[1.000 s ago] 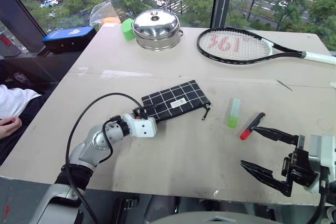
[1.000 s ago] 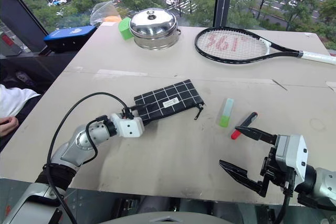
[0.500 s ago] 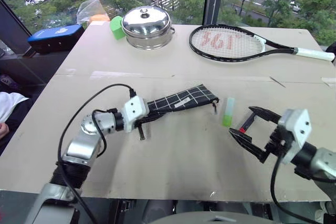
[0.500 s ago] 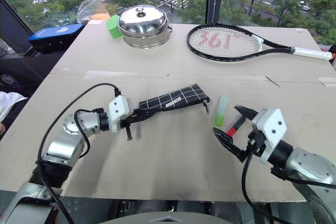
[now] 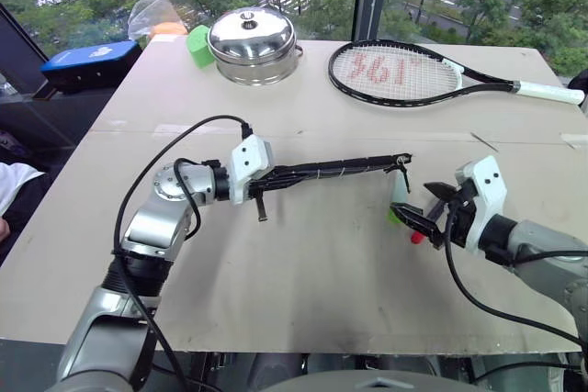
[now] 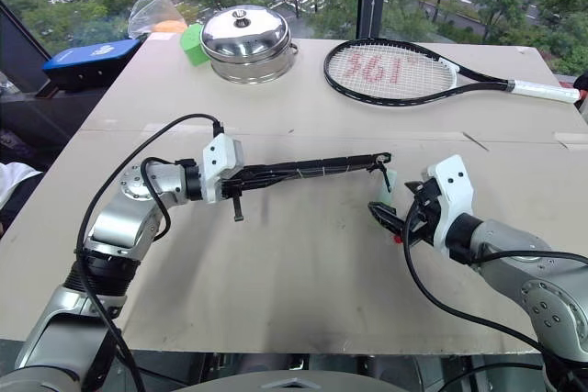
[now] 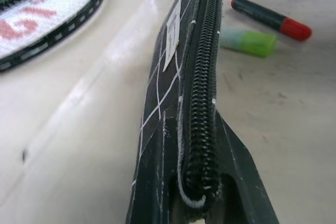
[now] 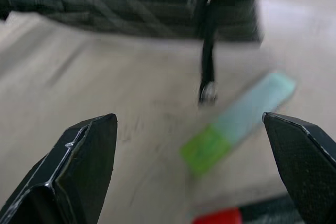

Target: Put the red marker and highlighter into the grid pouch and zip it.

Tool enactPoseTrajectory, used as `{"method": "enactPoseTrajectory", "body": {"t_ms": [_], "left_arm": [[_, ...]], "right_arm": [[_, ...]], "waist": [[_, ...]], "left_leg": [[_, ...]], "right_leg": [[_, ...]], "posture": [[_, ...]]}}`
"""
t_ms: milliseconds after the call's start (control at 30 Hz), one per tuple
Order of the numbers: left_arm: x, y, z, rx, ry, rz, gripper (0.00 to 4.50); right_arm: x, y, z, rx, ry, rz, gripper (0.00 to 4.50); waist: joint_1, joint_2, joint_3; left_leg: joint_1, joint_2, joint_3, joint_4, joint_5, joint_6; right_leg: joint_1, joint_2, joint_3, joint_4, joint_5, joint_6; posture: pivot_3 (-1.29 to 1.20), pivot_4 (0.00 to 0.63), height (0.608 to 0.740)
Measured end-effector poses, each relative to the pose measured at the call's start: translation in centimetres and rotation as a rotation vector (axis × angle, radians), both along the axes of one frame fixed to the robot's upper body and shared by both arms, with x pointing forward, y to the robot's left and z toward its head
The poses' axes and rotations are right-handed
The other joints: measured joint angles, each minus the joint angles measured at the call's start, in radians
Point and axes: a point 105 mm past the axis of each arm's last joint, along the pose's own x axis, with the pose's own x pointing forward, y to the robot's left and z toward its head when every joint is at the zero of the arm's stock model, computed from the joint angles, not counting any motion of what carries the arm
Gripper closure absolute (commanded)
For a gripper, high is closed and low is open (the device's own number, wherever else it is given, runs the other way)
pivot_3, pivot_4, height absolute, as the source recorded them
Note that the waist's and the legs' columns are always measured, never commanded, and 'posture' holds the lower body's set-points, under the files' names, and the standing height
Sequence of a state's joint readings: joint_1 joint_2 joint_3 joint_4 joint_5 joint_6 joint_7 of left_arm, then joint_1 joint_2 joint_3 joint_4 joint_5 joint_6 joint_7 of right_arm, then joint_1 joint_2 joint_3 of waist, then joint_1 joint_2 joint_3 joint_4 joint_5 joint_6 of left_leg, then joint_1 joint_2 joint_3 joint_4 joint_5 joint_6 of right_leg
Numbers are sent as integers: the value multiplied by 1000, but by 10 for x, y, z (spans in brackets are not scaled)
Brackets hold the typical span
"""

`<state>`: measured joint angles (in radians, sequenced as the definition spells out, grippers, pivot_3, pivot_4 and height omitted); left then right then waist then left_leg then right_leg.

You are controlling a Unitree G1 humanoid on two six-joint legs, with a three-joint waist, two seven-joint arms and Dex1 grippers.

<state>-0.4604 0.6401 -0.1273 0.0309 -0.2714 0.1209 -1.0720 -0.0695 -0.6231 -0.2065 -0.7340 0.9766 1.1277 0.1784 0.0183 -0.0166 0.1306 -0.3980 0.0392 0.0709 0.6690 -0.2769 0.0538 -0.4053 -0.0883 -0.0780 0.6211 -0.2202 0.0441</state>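
Grid pouch (image 5: 335, 169) is held clear of the surface (image 5: 303, 273), turned on edge with the zipper uppermost, its near end clamped between the fingers of the left end effector (image 5: 260, 188). It appears to be presented this way so that the zipper line faces up and the dangling zipper pull (image 5: 401, 174), at the pouch's far end, can be reached. In the left wrist view the teeth look closed along the visible length, so the pouch is judged to need opening before anything is put in.

The right end effector (image 5: 418, 218) is spread wide and empty, pointed toward the pull, which hangs at about 12 o'clock from it. The highlighter (image 8: 236, 121) lies flat on the surface just below the pull and between the two spread fingers as seen along that wrist. The red marker (image 7: 271, 19) lies beside the highlighter, at about 5 o'clock from it in the head view, partly hidden there by the right end effector. Neither pen is held.

A tennis racket (image 5: 423, 75) lies at about 1 o'clock from the pouch, well apart, with a steel pot (image 5: 253, 36) at 11 o'clock, a green block (image 5: 197, 45) beside it and a blue box (image 5: 84, 60) at the far left edge. None of these is in the way; the nearby pens are judged the only things likely to be knocked.
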Motion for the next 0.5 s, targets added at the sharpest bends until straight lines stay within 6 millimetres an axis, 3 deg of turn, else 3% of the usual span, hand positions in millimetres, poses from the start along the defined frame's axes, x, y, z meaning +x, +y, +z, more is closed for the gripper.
{"method": "enactPoseTrajectory", "body": {"t_ms": [267, 500], "left_arm": [[0, -5, 3, 18, -57, -17, 4400], [-2, -7, 2, 23, -64, -35, 4400]], "right_arm": [[0, 3, -2, 28, 48, -23, 0], [23, 2, 15, 120, 5, -109, 0]], "waist": [[-4, 0, 0], [-4, 0, 0]], "left_leg": [[1, 0, 1, 0, 0, 0], [1, 0, 1, 0, 0, 0]], "right_leg": [[0, 0, 2, 1, -1, -2], [0, 0, 2, 0, 0, 0]], "posture": [[0, 150, 740], [0, 150, 740]]}}
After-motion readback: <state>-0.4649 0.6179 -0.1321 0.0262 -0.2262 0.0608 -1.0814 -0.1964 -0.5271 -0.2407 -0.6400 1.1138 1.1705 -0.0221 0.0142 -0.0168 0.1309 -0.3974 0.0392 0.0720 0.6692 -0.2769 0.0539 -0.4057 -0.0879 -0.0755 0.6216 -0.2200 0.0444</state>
